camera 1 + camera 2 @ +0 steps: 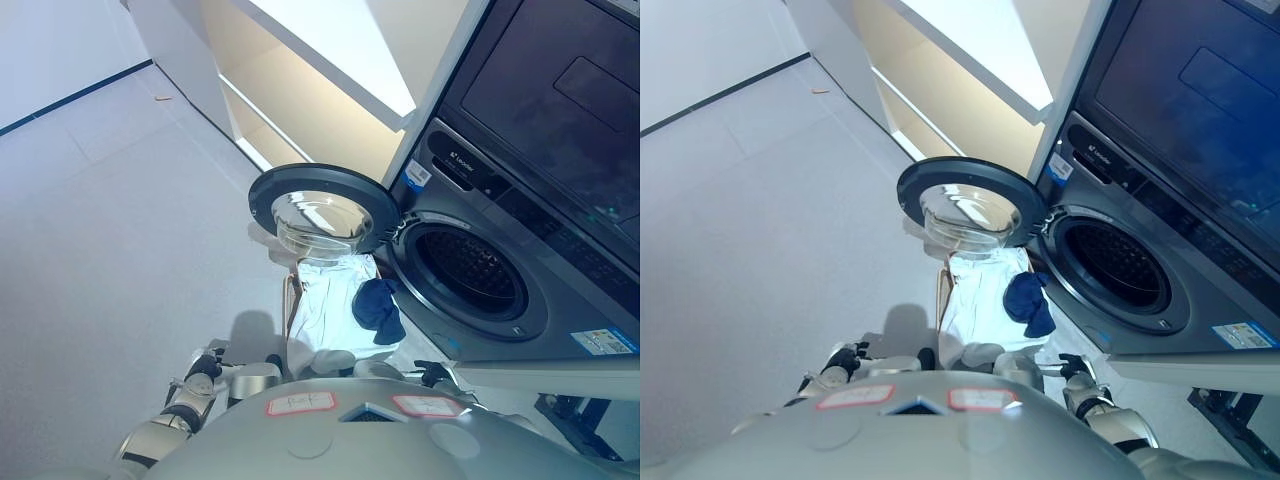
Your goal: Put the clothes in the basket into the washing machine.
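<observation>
A basket [292, 300] stands on the floor in front of the washing machine [520, 230]. It holds white clothes [325, 310] with a dark blue garment [378, 308] on top at the right. The machine's round door [322, 208] is swung open to the left, above the basket's far end. The dark drum opening [470, 270] shows nothing inside. My left hand [208, 362] is low at the left of the basket's near end and my right hand [435, 374] low at its right. The basket's near end is hidden.
A white shelf unit [300, 70] stands behind the open door, left of the machine. A second dark appliance [560, 90] sits on top of the washing machine. Grey floor [110, 220] spreads out to the left.
</observation>
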You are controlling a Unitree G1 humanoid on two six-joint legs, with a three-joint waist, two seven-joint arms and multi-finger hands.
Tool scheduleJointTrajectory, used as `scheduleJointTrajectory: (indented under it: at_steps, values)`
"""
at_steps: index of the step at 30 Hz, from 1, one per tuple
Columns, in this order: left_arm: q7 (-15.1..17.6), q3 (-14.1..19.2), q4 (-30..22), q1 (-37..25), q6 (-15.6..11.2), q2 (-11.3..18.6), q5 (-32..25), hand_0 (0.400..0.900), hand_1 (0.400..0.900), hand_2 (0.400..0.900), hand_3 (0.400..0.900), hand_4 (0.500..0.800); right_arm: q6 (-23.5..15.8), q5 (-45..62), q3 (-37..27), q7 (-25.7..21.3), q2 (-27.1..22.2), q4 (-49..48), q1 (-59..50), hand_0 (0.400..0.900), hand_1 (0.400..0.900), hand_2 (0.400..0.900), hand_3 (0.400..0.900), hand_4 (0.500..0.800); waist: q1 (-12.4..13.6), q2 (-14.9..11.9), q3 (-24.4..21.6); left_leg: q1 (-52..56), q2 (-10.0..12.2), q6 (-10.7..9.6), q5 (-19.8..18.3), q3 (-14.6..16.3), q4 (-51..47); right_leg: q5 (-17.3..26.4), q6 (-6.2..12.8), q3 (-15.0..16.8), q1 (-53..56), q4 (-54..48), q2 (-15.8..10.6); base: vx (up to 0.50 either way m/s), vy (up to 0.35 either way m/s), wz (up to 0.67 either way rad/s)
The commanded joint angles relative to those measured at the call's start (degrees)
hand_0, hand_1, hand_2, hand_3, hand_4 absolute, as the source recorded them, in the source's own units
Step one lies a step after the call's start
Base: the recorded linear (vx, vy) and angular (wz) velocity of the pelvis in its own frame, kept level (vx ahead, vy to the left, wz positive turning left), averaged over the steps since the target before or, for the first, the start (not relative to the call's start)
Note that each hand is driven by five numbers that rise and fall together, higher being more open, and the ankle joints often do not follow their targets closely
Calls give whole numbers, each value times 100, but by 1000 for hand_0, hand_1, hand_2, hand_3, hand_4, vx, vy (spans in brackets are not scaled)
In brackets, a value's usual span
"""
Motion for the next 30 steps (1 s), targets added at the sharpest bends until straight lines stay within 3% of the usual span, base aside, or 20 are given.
scheduleJointTrajectory:
  at_steps: [1, 8, 17, 18, 25, 27, 28, 30]
  values:
    - [-20, 108, 153, -377, -177, -137, -144, 900, 900, 900, 900, 800, -30, -60, 69, -99, -265, 192, -317, 900, 900, 900, 900, 800, -13, 47, 28, -149, -45, -154, -110, -226, 24, 107, 319, -95, 125, 130, -37, 0, 0, 0]
    - [-64, 82, 242, -384, -143, -158, -121, 900, 900, 900, 900, 800, -21, -122, 92, -95, -297, 182, -336, 900, 900, 900, 900, 800, -25, 47, 75, -174, -33, -157, -100, -232, 24, 101, 314, -91, 87, 155, -37, -2, -1, 1]
    - [55, -56, -45, -498, -249, 12, -135, 900, 900, 900, 900, 800, -20, -1097, 814, -419, -777, -285, -854, 900, 900, 900, 900, 800, 43, 35, 537, -680, -25, -185, 149, -343, 24, 165, 286, -225, -427, 344, -27, -90, -21, 16]
    - [173, -140, -102, -551, -316, 86, -42, 900, 900, 900, 900, 800, -46, -1436, 1127, -504, -929, -531, -1058, 900, 900, 900, 900, 800, 82, 53, 700, -888, -23, -202, 258, -385, 24, 199, 272, -288, -635, 423, -27, -133, -38, 23]
    - [624, -107, -360, -585, -564, 138, -269, 900, 900, 900, 900, 800, -113, -2173, 1675, -836, -1067, -952, -1231, 900, 900, 900, 900, 800, 149, 54, 1115, -1532, -34, -239, 513, -558, 38, 272, 266, -533, -1210, 563, -47, -103, -37, 24]
    - [953, -162, -289, -878, -569, 119, -504, 900, 900, 900, 900, 800, 45, -2356, 2194, -943, -1119, -1105, -2372, 900, 900, 900, 900, 800, 295, 80, 1427, -1886, -25, -287, 638, -695, 100, 213, 220, -684, -1552, 783, -61, -128, -60, 39]
    - [1009, -124, -301, -994, -557, 114, -557, 900, 900, 900, 900, 800, 30, -2410, 2200, -970, -1171, -1463, -2503, 900, 900, 900, 900, 800, 300, 86, 1527, -1994, -5, -296, 664, -705, 115, 193, 205, -697, -1691, 874, -71, -131, -51, 26]
    - [1170, -142, -282, -1161, -616, 9, -714, 900, 900, 900, 900, 800, 58, -2401, 2327, -1219, -1131, -1153, -2887, 900, 900, 900, 900, 800, 377, 110, 1801, -2374, 15, -325, 675, -701, 334, 165, 168, -778, -2004, 1073, -106, -155, -56, 29]
